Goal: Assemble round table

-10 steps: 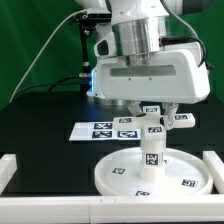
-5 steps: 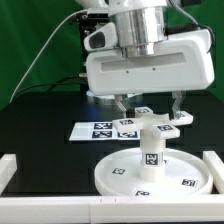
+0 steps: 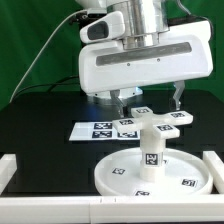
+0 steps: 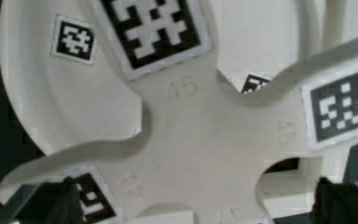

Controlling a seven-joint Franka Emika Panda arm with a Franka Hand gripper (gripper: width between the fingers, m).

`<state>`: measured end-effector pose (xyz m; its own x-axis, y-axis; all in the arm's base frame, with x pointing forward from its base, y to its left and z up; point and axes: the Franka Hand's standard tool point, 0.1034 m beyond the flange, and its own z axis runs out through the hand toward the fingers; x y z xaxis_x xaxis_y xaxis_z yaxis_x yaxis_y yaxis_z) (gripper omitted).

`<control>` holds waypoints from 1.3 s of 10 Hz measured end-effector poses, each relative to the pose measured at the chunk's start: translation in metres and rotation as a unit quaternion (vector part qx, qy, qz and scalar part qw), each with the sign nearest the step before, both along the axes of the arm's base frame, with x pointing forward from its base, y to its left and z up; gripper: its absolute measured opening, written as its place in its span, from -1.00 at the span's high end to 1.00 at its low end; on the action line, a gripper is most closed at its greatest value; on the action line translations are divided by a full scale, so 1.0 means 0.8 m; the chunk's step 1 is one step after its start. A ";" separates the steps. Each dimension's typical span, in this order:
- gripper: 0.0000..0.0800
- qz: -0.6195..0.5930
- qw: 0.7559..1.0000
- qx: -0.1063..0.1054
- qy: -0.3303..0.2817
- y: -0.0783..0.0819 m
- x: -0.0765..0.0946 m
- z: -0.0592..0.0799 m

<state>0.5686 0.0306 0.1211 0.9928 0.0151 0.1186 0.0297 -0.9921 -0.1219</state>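
Observation:
The large round disc (image 3: 110, 178) lies flat on the black table near its front. The short thick post (image 3: 151, 150) stands upright on the disc's middle. On top of the post sits the four-armed cross piece (image 3: 160, 121), level. My gripper (image 3: 147, 100) hangs just above the cross piece, open, its fingers (image 3: 178, 98) apart on either side with nothing between them. The wrist view looks straight down on the cross piece (image 4: 211, 130), with the disc (image 4: 60, 95) behind it. There the gripper (image 4: 194, 200) has a dark fingertip on each side of the cross, clear of it.
The marker board (image 3: 100, 130) lies flat behind the disc. Low white rails border the table at the front (image 3: 100, 212), at the exterior view's left (image 3: 10, 165) and at its right (image 3: 214, 165). A black cable runs at the far left.
The gripper has let go of the cross piece, opened wide and risen a little. The cross piece stays on the post.

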 end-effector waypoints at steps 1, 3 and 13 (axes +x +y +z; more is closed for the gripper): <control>-0.62 0.095 0.995 -0.014 -0.009 -0.001 0.001 0.001; -0.62 0.258 0.965 -0.043 -0.023 0.002 0.001 0.003; -0.62 0.507 0.856 -0.091 -0.032 0.005 0.001 -0.005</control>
